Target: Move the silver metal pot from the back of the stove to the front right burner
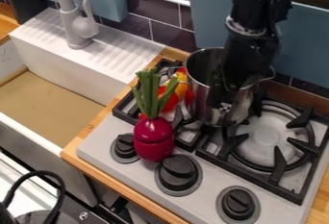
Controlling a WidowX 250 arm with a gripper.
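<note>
We observe the metal pot (200, 100) immediately at the gripper (223, 105), whose opening width we cannot tell.

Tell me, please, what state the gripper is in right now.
Gripper: at the metal pot; whether it is open, closed or holding the pot cannot be told.

From where I stand, this is a kitchen corner, small and toy-like. A pale sink basin (55, 95) with a ridged drainer (112, 52) and a grey tap (78, 26) sits beside a stove (116, 146), which has black grates (283, 189) and dark knobs (178, 172). Wooden counter edging (122, 194) runs around them, and dark tiles (157, 16) line the wall behind, near blue panels (296, 50).
</note>
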